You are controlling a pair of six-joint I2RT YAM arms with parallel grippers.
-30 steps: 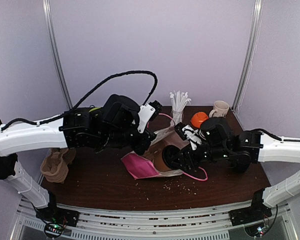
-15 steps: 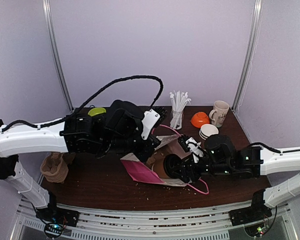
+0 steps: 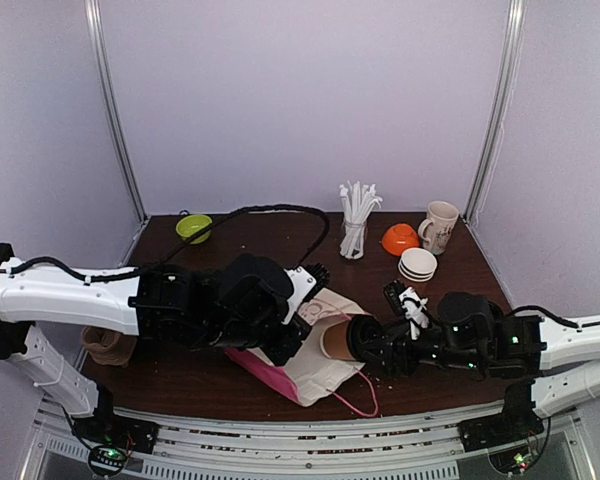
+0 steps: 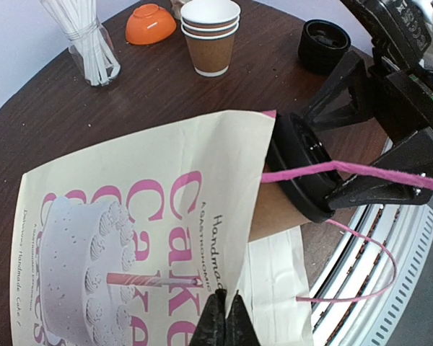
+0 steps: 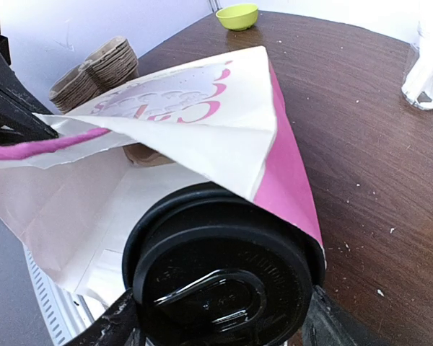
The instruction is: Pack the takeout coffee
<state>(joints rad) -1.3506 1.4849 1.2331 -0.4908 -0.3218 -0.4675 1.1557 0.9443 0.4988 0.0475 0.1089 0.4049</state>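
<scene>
Left hand [image 4: 225, 318]: pinched tight on the paper bag [image 4: 130, 209] edge.
Right hand [image 3: 372, 343]: spread around the lidded coffee cup [image 5: 224, 281], gripping it at the bag mouth.

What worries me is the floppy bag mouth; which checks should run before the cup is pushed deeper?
1. Grip: right gripper closed around the coffee cup: ok.
2. Its black lid seated: ok.
3. Hold: left gripper pinching the paper bag edge: ok.
4. Cup's base inside the bag mouth: ok.
5. Path: pink handle clear of the lid: not ok, it runs across it.
6. Room deeper in the bag: cannot tell.
</scene>
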